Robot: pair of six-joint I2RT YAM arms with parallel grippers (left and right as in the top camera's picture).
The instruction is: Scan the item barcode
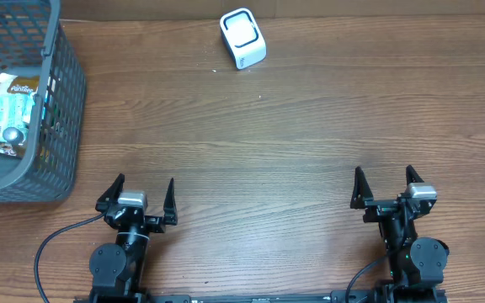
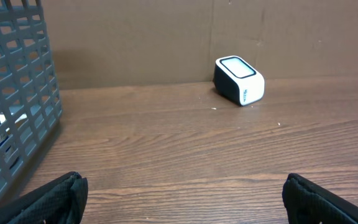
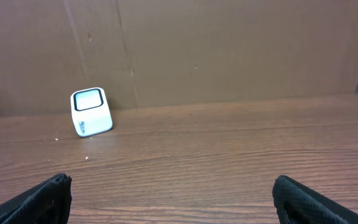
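While our left pincer [image 1: 145,181] and right pincer [image 1: 384,172] gape released and empty, we risk snagging the basket [image 1: 70,93] wall reaching for the packet [image 1: 11,109].

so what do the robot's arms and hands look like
The left arm and right arm are black, with round joint housings near the base. The left hand and right hand each have two tapered, pointed black fingers and a silver-grey block behind them. A thin black cable loops out from the left arm's base.
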